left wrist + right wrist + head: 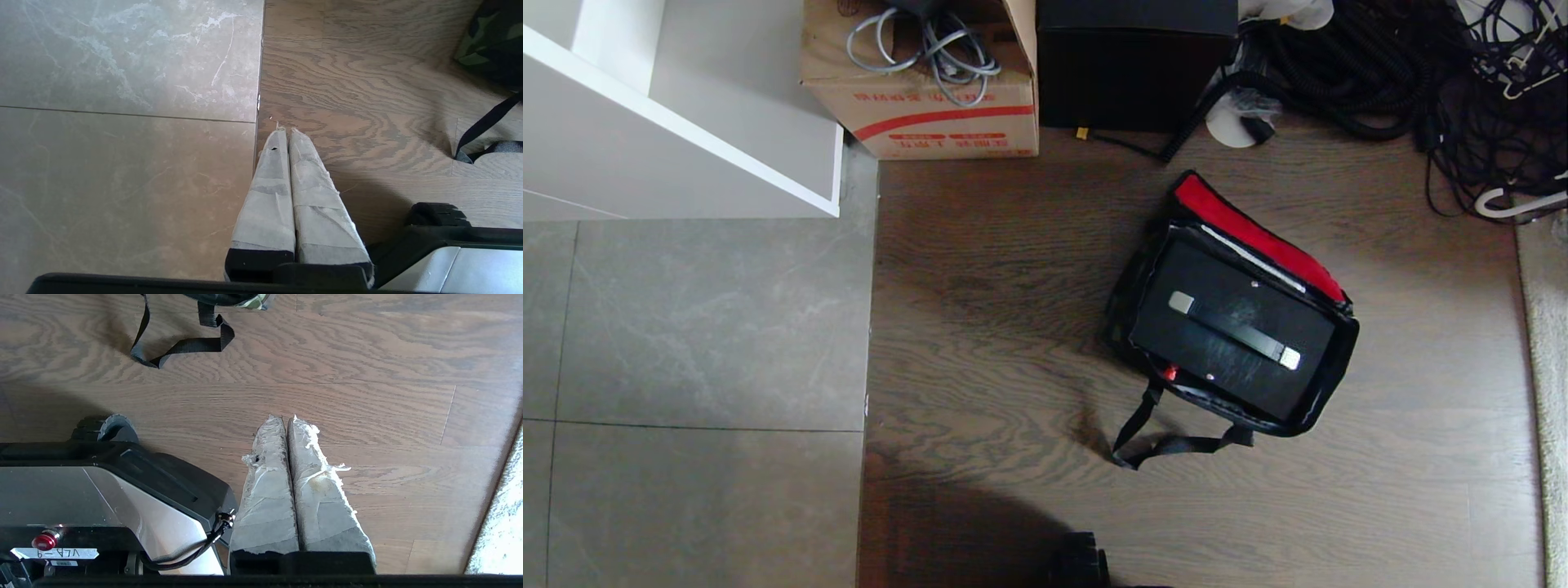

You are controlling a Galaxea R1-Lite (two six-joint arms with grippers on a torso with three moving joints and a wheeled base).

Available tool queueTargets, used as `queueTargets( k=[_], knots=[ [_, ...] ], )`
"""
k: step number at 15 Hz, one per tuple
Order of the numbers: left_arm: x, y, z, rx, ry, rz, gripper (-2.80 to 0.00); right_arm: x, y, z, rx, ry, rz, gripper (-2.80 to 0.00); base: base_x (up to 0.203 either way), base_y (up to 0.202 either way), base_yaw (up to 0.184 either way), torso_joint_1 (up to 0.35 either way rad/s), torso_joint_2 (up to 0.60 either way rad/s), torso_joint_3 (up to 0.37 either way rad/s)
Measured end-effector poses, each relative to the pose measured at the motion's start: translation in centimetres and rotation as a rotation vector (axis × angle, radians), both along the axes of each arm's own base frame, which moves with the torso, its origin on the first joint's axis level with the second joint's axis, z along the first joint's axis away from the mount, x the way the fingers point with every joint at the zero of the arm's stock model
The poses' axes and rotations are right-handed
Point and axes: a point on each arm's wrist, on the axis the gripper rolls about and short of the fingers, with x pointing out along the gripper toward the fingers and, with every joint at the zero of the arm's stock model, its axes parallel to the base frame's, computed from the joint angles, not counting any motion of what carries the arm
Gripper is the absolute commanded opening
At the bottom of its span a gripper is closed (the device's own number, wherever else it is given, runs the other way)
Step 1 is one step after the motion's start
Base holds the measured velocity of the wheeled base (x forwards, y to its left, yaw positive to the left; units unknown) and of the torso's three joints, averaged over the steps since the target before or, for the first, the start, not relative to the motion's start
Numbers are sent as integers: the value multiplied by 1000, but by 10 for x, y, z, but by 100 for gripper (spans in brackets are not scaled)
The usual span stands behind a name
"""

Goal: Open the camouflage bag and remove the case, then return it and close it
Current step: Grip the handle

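The camouflage bag [1123, 314] stands open on the wood floor, its red-lined lid [1258, 233] folded back on the far side. Inside lies the flat black case [1217, 351], top up, with its bar handle [1235, 330] on silver ends and a small red knob [1170, 373]. A black strap [1168, 445] trails toward me. Neither gripper shows in the head view. My left gripper [284, 130] is shut and empty over the seam between tile and wood, the bag's corner [490, 41] far off. My right gripper [282, 417] is shut and empty above bare wood, short of the strap [184, 345].
A cardboard box [931, 98] with cables and a larger black cube box [1135, 65] stand behind the bag. Coiled black cables [1380, 73] lie at the back right. A white cabinet [670, 114] stands at the left, a pale rug [1543, 367] at the right. My base [102, 490] is beside the right gripper.
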Motion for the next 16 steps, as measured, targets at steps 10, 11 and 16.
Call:
queueTargets(
  k=[10, 11, 16],
  knots=[
    [0, 0, 0, 0, 0, 0, -280, -1, 0, 0, 0, -18, 3, -280, 0, 0, 0, 0, 0, 0],
    [0, 0, 0, 0, 0, 0, -280, -3, 0, 0, 0, -33, 3, -280, 0, 0, 0, 0, 0, 0],
    [0, 0, 0, -1, 0, 0, -280, -17, 0, -2, 3, -209, 0, -280, 0, 0, 0, 0, 0, 0]
  ],
)
